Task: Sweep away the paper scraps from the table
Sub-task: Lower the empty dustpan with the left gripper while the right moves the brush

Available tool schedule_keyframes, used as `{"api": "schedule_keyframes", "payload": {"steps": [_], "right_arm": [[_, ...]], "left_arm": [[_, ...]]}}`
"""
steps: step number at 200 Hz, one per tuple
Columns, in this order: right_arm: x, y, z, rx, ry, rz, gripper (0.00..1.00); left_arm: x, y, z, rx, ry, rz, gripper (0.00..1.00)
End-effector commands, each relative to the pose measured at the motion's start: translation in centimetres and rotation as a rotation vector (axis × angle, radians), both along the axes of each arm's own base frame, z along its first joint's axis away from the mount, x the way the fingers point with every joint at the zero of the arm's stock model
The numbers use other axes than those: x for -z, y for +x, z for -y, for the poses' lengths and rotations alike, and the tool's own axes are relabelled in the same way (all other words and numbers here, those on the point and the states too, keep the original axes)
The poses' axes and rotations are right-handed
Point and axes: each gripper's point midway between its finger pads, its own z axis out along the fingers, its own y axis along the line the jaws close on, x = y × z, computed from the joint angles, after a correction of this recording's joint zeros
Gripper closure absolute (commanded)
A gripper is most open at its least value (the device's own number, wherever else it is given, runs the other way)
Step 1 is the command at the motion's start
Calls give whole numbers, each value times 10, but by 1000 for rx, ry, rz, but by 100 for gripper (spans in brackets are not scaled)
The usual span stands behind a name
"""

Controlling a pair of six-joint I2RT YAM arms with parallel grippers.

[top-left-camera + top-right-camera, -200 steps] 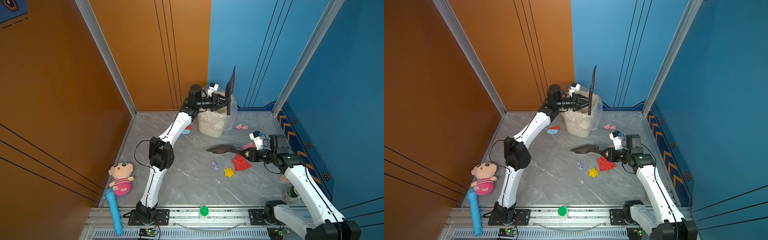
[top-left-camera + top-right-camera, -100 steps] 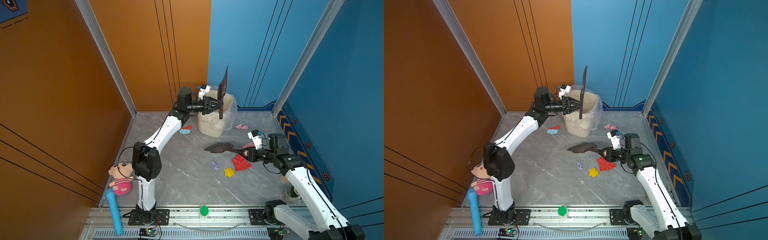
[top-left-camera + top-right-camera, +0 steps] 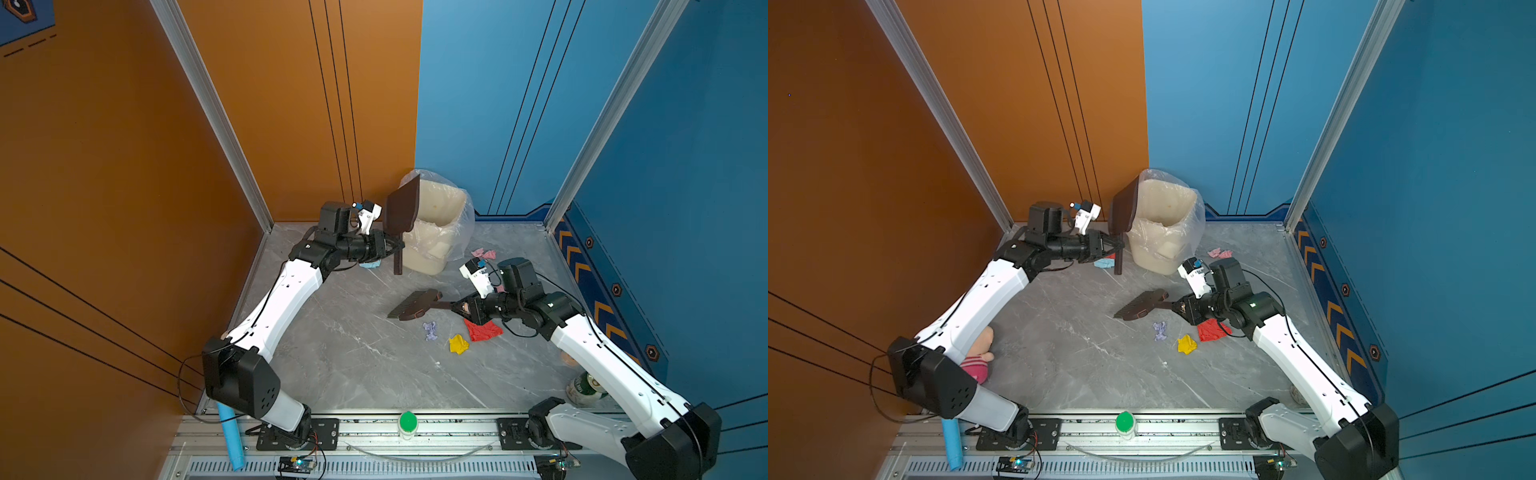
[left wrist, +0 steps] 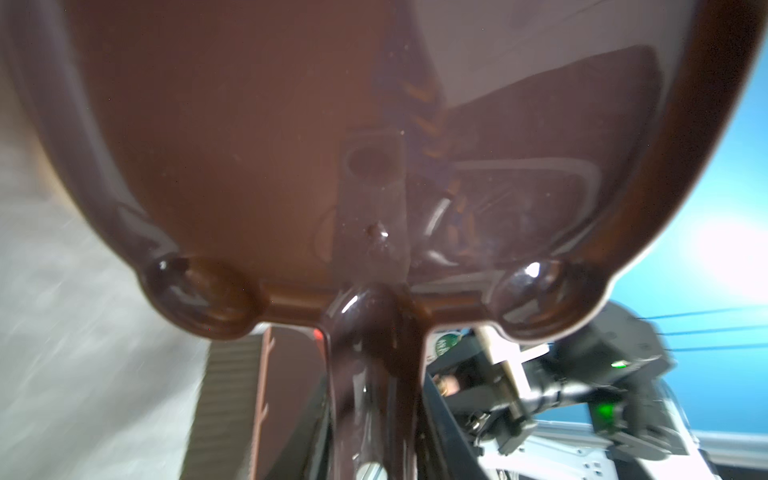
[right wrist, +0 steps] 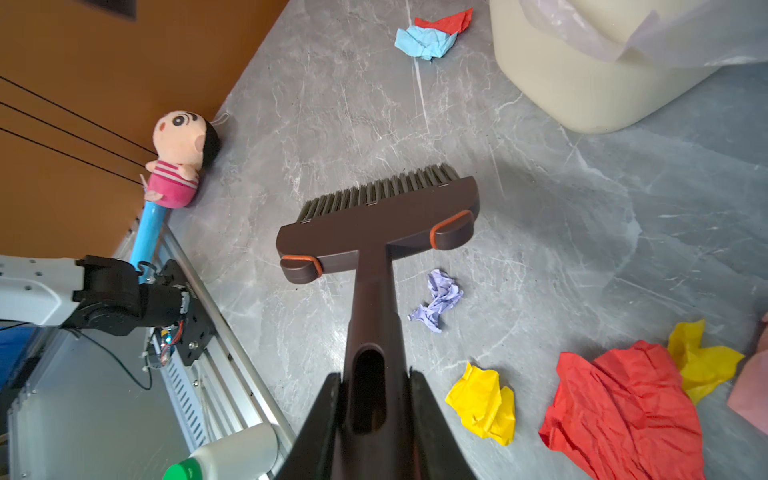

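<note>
- Scraps of paper [image 3: 482, 330] lie on the worktop [image 3: 357, 357]: red, yellow and lilac beside the brush [image 3: 415, 305], light blue [image 3: 1104, 262] under the left arm, pink [image 3: 484, 252] near the bin [image 3: 436, 224].
- Left pincer [image 3: 392, 248] is clamped on the dustpan [image 3: 402, 208] handle, pan upright beside the bin.
- Right pincer [image 5: 372, 415] grips the brush handle, bristles well above the worktop.
- Step in hand, judging by the poses: between sweeps. Next, the pan must come down flat near the red and yellow scraps so the brush can push them in.
</note>
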Motion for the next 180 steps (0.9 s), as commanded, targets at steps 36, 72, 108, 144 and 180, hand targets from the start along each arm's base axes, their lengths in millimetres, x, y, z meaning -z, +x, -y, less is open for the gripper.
{"api": "schedule_keyframes", "payload": {"steps": [36, 72, 108, 144, 180], "right_arm": [[0, 13, -7, -27, -142, 180, 100], [20, 17, -22, -80, -140, 260, 100], [44, 14, -37, -133, -125, 349, 100], [56, 13, -51, -154, -75, 402, 100], [72, 12, -67, -177, -70, 392, 100]], "left_arm": [[89, -40, -69, -174, 240, -166, 100], [115, -57, -76, -180, 261, -237, 100], [146, -71, -78, -175, 286, -324, 100], [166, -78, -75, -161, 321, -371, 100], [179, -77, -63, -138, 330, -386, 100]]}}
